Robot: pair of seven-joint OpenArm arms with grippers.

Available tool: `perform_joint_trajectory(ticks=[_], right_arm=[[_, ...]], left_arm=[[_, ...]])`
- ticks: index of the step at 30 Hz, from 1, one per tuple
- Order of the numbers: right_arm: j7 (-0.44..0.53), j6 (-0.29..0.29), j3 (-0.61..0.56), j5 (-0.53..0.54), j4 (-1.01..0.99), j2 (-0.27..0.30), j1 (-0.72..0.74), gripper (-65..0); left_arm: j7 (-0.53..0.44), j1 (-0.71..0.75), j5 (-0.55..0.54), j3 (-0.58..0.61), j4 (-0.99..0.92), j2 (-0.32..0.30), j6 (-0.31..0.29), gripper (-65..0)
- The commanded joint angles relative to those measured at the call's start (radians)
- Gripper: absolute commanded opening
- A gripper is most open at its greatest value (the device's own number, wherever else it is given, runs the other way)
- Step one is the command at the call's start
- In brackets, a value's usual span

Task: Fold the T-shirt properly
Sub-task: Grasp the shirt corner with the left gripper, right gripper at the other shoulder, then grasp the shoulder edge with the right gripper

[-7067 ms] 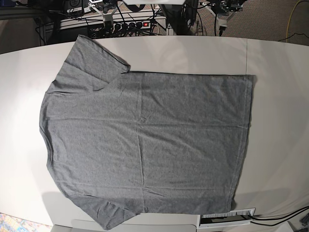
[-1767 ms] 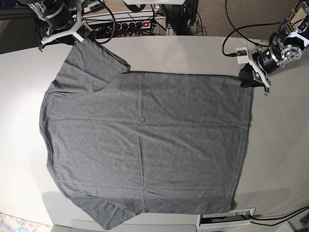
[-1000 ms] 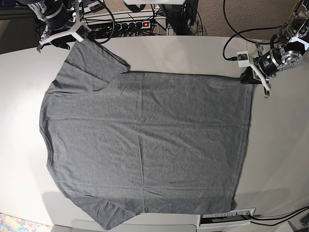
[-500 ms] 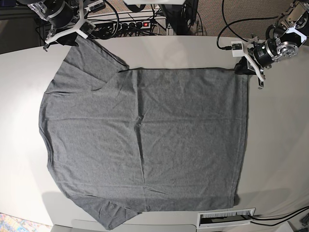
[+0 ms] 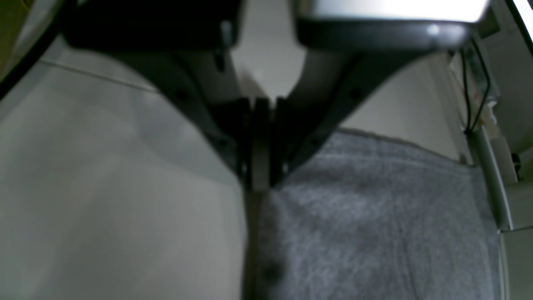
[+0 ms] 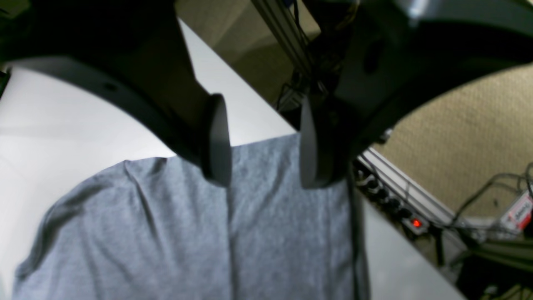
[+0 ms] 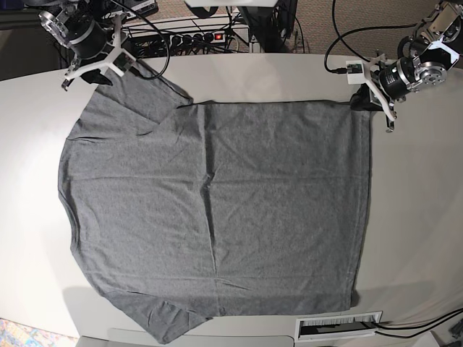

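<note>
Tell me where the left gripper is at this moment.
In the base view the left gripper is at the upper right, shut on the far hem corner of the T-shirt.

I see the T-shirt (image 7: 217, 210) and it is grey all over, a soft speckled grey with tiny light and dark flecks and no picture on it. The table (image 7: 419, 217) under it is a pale creamy white. My left gripper (image 5: 260, 166) looks black, and the arm behind it has white and shiny silver parts. My right gripper (image 6: 262, 146) is black too, with dark grey fingers (image 6: 218, 137). Behind the table I see black cables (image 7: 340, 36) and a power strip (image 7: 210, 36) with a little red light. The floor there is a sandy tan.
</note>
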Motion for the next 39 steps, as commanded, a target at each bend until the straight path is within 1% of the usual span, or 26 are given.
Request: perform_joint_trajectory(ticks=[1, 3, 8, 15, 23, 24, 25, 28, 30, 37, 39], right_arm=[[0.016, -0.006, 0.006, -0.003, 0.000, 0.011, -0.006, -37.0], [0.031, -0.006, 0.006, -0.004, -0.026, 0.012, -0.006, -37.0], [0.034, -0.006, 0.006, -0.006, -0.052, 0.012, -0.004, -37.0], [0.056, -0.006, 0.006, -0.018, -0.153, 0.012, 0.047, -37.0], [0.065, -0.006, 0.006, -0.015, -0.178, 0.011, 0.060, -37.2], [0.058, -0.006, 0.006, -0.013, -0.180, 0.011, 0.060, -38.7], [0.043, -0.006, 0.006, -0.004, -0.180, 0.011, 0.060, -42.5], [0.008, -0.006, 0.006, 0.035, -0.180, 0.012, 0.060, -56.9], [-0.003, -0.006, 0.006, 0.046, -0.179, 0.011, 0.060, -65.0], [-0.091, -0.007, 0.006, 0.048, -0.175, 0.011, 0.059, -65.0], [-0.116, -0.007, 0.006, 0.085, -0.156, 0.011, 0.051, -65.0]], left_arm=[[0.008, 0.006, 0.001, 0.000, 0.003, -0.010, -0.030, -65.0], [0.007, 0.006, 0.001, 0.000, 0.003, -0.008, -0.030, -65.0], [0.001, 0.006, 0.001, 0.000, 0.003, -0.008, -0.026, -65.0], [0.000, 0.006, 0.001, 0.000, 0.003, -0.008, -0.026, -65.0], [-0.012, 0.006, 0.001, 0.000, 0.003, -0.008, -0.015, -65.0], [-0.012, 0.006, 0.001, 0.000, 0.003, -0.008, -0.015, -65.0], [-0.013, 0.006, 0.001, 0.000, 0.003, -0.008, -0.015, -65.0], [-0.015, 0.006, 0.001, 0.000, 0.003, -0.008, -0.016, -65.0], [-0.015, 0.006, 0.001, 0.000, 0.003, -0.008, -0.016, -65.0], [-0.015, 0.007, 0.001, 0.000, 0.003, -0.008, -0.016, -65.0], [-0.014, 0.007, 0.001, 0.000, 0.003, -0.009, -0.016, -65.0]])
